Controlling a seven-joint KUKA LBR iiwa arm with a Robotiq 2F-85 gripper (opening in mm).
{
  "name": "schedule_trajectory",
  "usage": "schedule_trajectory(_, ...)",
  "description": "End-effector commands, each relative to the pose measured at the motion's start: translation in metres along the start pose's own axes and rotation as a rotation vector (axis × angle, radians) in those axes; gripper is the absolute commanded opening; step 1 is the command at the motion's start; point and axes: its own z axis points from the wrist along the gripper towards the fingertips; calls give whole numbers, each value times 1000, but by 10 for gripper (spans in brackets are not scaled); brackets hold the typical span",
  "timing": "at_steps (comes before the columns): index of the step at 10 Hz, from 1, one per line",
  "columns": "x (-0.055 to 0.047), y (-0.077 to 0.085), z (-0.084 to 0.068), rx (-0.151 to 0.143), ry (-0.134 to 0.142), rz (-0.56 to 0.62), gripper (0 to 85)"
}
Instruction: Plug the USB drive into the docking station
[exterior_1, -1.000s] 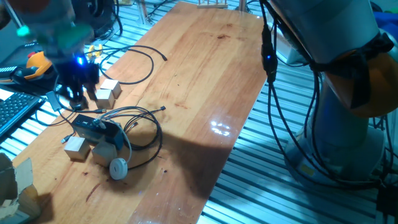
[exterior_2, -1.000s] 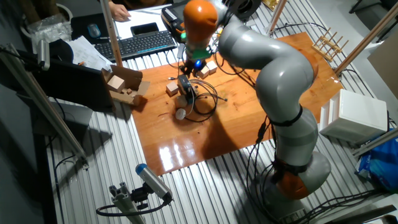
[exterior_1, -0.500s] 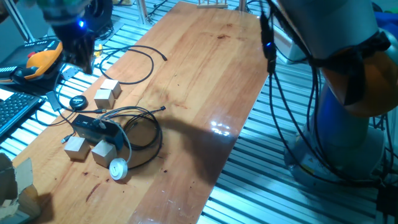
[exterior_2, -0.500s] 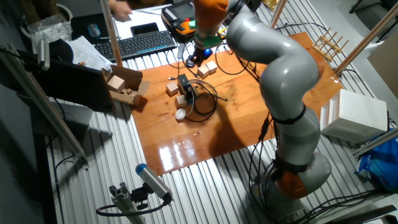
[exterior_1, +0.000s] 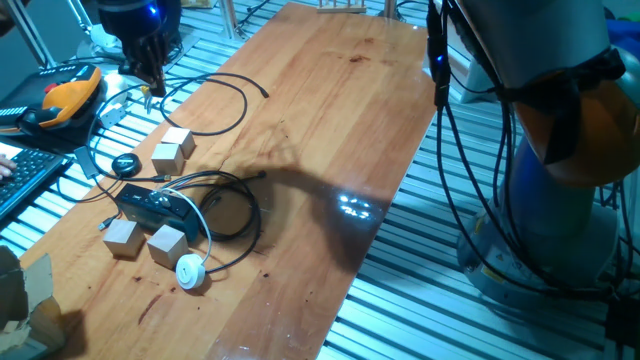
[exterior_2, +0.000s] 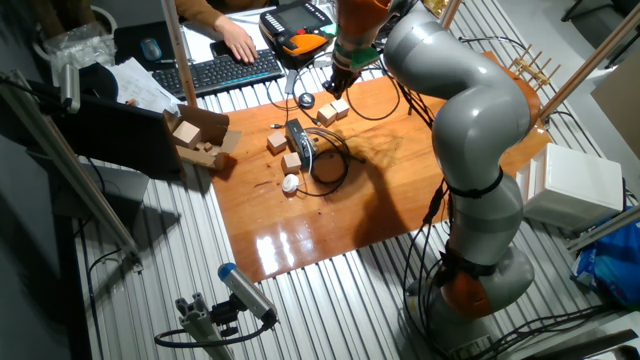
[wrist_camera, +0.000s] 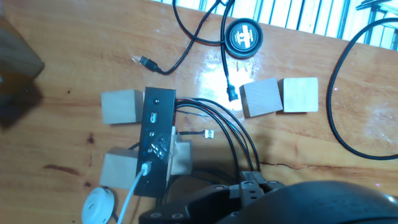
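Risen and drawn back from the dock (exterior_1: 152, 205), the gripper (exterior_1: 145, 78) now hangs over the table; its jaws are shut.

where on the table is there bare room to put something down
The wide stretch of table beyond the looped black cables, toward the robot base, is bare. It is crowded around the docking station: wooden cubes beside it, a round black puck and a white disc nearby.

fingers (exterior_1: 148, 82) risen from beside docking station (exterior_1: 152, 207), now shut above the table
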Motion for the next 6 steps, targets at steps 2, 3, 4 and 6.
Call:
schedule_trajectory(2, 1, 0, -1, -3, 11, -2, 0)
schedule_trajectory(3, 1, 0, -1, -5, 12, -1, 0)
schedule_trajectory(4, 1, 1, -1, -5, 12, -1, 0)
schedule_trajectory(6, 0, 0, 0, -5, 10, -1, 0)
